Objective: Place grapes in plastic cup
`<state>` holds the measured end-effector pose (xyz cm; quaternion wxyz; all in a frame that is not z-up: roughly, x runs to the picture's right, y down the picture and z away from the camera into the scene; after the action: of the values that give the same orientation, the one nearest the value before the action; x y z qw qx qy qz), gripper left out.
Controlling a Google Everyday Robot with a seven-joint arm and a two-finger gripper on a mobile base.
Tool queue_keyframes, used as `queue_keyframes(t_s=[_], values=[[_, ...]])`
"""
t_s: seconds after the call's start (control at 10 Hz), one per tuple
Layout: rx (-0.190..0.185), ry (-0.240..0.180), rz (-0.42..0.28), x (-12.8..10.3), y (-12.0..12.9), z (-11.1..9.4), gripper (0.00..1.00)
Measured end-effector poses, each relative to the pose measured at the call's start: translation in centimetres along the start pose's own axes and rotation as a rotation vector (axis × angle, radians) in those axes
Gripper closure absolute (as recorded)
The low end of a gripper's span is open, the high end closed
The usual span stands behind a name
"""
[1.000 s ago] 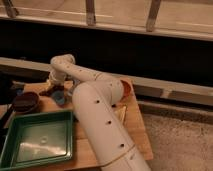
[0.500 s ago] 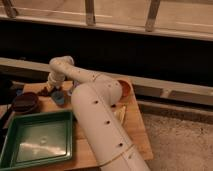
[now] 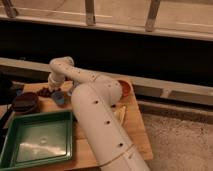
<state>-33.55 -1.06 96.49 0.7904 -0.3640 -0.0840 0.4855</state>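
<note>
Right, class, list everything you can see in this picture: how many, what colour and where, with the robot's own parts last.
grapes: one bunch, dark reddish-purple, far left of the table, beside the cup
plastic cup: one, light blue, right of the grapes
dark bowl: one, dark brown, left edge
orange bowl: one, orange, far right, partly behind the arm
tray: one, green, near left corner
yellow item: one, right of the arm, unidentifiable
table: one, light wood
arm: one, white, across the table
gripper: one, pale, above grapes and cup
</note>
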Motion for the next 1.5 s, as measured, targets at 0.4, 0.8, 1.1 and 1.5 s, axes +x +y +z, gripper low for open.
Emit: queue_keyframes(t_s=[0.4, 0.8, 1.1, 1.5], values=[[-0.016, -0.039, 0.006, -1.1, 0.3, -1.9, 1.00], [-0.012, -0.107, -0.017, -2.9, 0.8, -6.9, 1.00], [-0.025, -0.140, -0.025, -3.1, 0.7, -10.9, 1.00], [-0.024, -0.146, -0.066, -1.6, 1.3, -17.0, 1.00]])
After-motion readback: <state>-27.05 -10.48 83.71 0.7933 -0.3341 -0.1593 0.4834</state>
